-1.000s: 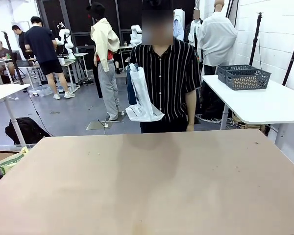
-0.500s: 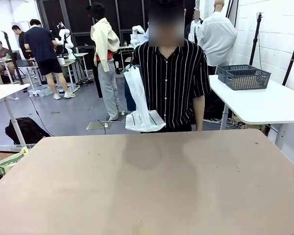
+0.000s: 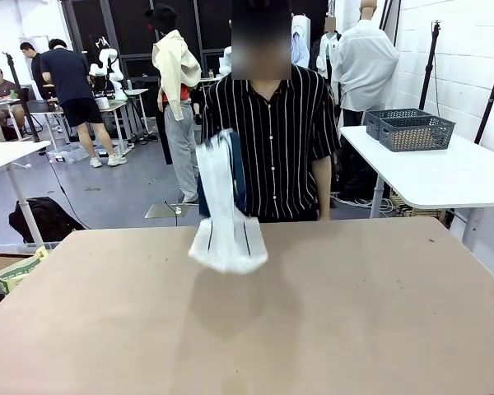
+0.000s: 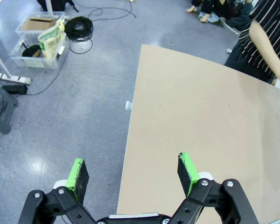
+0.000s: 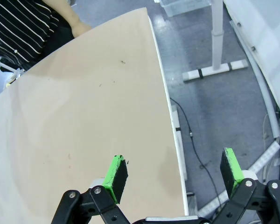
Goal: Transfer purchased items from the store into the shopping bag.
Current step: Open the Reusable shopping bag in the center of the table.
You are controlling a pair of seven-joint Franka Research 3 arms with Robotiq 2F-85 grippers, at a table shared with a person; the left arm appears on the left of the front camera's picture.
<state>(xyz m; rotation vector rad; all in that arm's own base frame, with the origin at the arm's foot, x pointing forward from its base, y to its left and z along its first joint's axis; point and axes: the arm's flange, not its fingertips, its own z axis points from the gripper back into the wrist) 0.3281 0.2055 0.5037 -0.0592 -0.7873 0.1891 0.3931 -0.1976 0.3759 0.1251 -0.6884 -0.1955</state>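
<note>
Though wide open, left tool point(image 4: 130, 161) and right tool point(image 5: 172, 158) over table edges point(image 4: 144, 116) (shopping bag point(image 3: 226, 226) aloft mid-table)

translucent plastic shopping bag point(image 3: 226, 222), matt tan table point(image 3: 354, 313)

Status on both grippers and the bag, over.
Left gripper open, empty. Right gripper open, empty. Shopping bag held up by person above table far side, not yet set down.

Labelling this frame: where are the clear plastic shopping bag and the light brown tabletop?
Clear plastic shopping bag point(image 3: 226, 239): front view, its pale lower body.
Light brown tabletop point(image 3: 370, 321): front view, bare surface, right side.
</note>
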